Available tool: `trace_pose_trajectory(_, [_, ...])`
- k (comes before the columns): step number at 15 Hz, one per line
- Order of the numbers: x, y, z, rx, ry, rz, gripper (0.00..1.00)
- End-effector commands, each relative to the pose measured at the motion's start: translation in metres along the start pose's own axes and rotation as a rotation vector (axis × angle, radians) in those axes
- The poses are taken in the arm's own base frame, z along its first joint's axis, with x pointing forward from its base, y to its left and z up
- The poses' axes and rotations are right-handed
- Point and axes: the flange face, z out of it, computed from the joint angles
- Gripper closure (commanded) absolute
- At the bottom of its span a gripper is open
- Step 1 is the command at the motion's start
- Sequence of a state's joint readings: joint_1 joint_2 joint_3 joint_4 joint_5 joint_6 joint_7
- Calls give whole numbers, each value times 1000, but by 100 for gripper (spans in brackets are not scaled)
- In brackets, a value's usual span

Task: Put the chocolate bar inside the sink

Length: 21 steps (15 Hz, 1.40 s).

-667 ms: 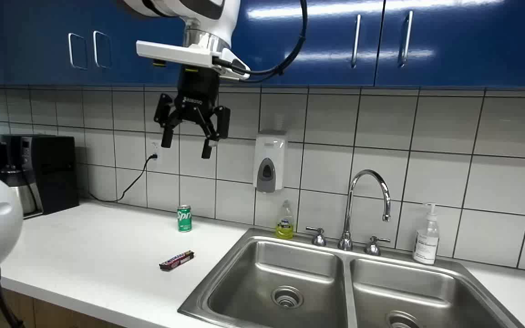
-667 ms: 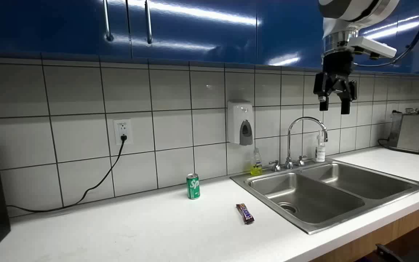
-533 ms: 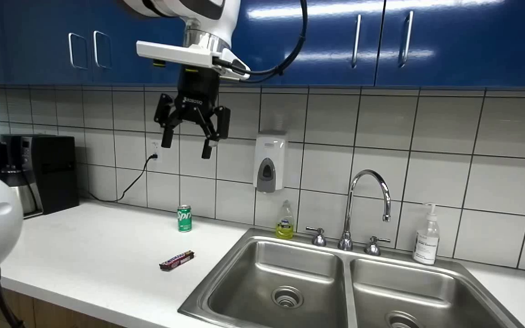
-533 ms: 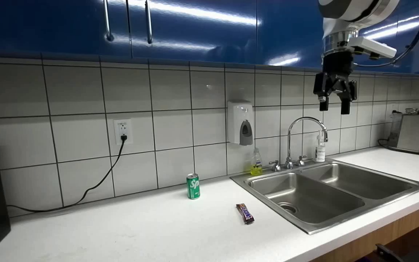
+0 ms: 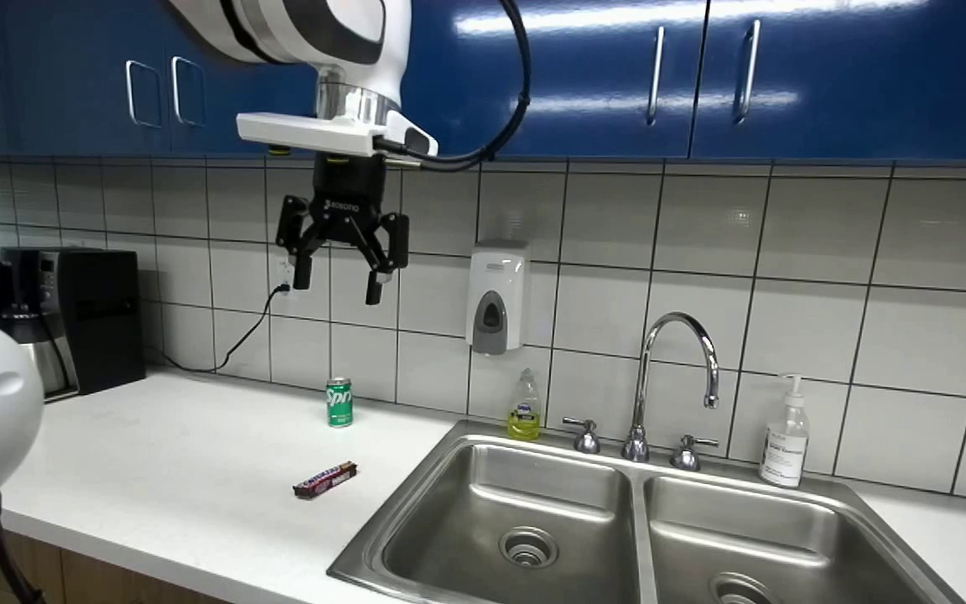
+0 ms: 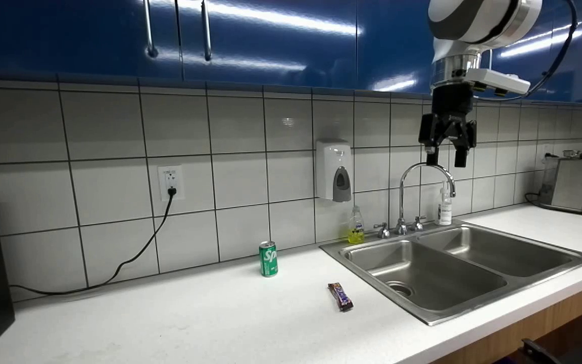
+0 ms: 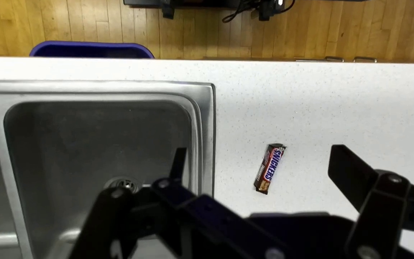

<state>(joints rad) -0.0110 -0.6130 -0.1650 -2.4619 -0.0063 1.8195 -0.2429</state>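
The chocolate bar, a slim brown Snickers bar, lies flat on the white counter left of the sink in both exterior views point(image 5: 325, 480) point(image 6: 340, 296). The steel double-basin sink shows its bare basin in both exterior views point(image 5: 441, 545) point(image 6: 437, 278). My gripper point(image 5: 338, 283) point(image 6: 446, 161) is open and empty, high above the counter, well apart from the bar. In the wrist view the bar point(image 7: 270, 168) shows far below, between the two spread fingers of the gripper point(image 7: 258, 153). The sink point(image 7: 99, 133) lies left of it there, partly covered by a finger.
A green Sprite can point(image 5: 339, 403) stands behind the bar. A yellow soap bottle point(image 5: 524, 407), a curved chrome faucet point(image 5: 641, 394) and a pump bottle point(image 5: 785, 445) line the sink's back edge. A wall dispenser point(image 5: 496, 298) and blue cabinets point(image 5: 584, 75) are above.
Between half a second ago and now, my gripper has moved a little down and to the left in both exterior views. It stays open. The bar has not moved.
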Motion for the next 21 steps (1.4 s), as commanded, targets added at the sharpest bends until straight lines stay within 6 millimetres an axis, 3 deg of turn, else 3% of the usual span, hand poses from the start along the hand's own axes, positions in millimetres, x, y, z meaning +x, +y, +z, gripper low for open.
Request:
trace_pose_trajectory(1, [4,-29,23,-28,69,-6,0])
trace_pose_trajectory(6, [11,-65,74,-59,42,-26,0])
trace_pose_trajectory(10, [23,-82,111,-82,26,-26,0])
trace_pose_trajectory(21, [82,-97,197,-112,34,-11,0])
